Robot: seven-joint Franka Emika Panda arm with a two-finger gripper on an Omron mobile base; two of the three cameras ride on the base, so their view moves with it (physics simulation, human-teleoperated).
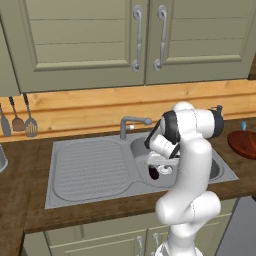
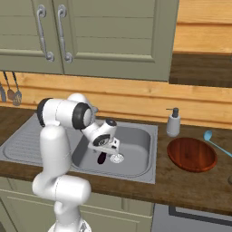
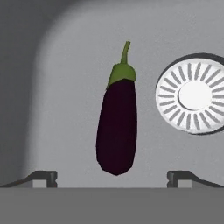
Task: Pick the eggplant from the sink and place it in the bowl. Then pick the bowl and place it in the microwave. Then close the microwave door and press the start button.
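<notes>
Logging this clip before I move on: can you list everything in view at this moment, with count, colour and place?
eggplant: 1, dark purple, green cap, on the basin floor beside the drain
sink: 1, grey steel, set in the counter
faucet: 1, grey, behind the basin
bowl: 1, reddish-brown, on the counter right of the sink
soap dispenser: 1, grey, behind the bowl
hanging utensils: 3, grey and brownish, on the wall
cabinets: olive, above
gripper: 1, open, above the eggplant

Olive cabinets (image 1: 90, 40) – wood backsplash (image 1: 100, 107), dk counter (image 2: 195, 186).
</notes>
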